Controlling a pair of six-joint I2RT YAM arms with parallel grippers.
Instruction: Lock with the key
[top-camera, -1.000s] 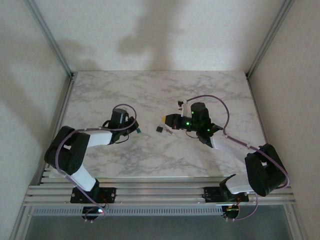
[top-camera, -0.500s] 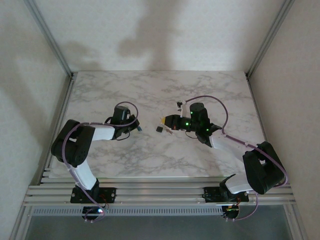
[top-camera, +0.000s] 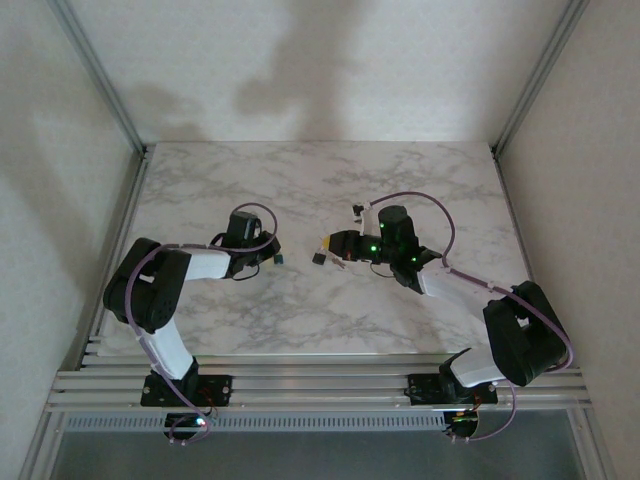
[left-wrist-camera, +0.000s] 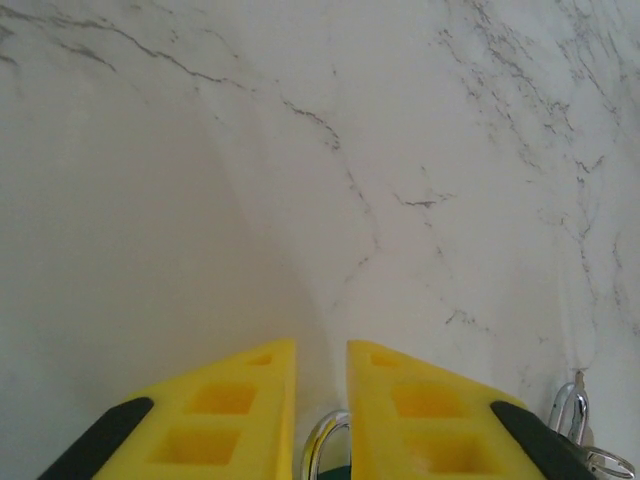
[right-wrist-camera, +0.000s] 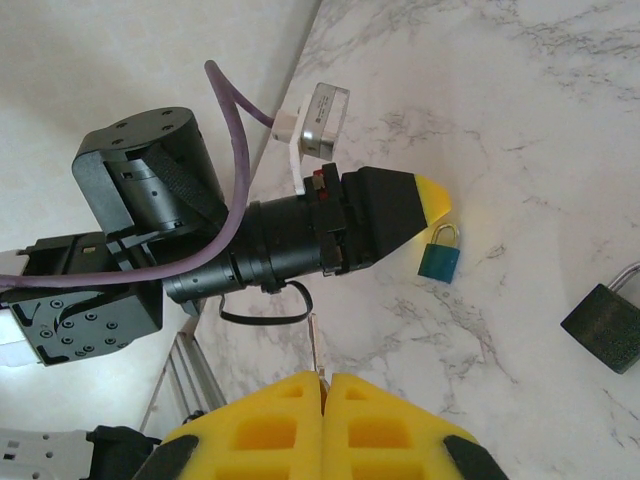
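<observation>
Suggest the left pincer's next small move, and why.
Probably spread the left pincer a little wider and lift off the teal padlock: its shackle sits in the narrow gap between the fingers, and the lock rests on the marble table.

Robot lab test cell, marble-look table boxed in by white panels, aluminium rails at the near edge, left arm and right arm bolted on.

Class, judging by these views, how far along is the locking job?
Done: nothing visibly locked. In hand: the right hand is shut on what looks like the key; the left hand sits over the teal padlock. To do: inserting and turning it.
</observation>
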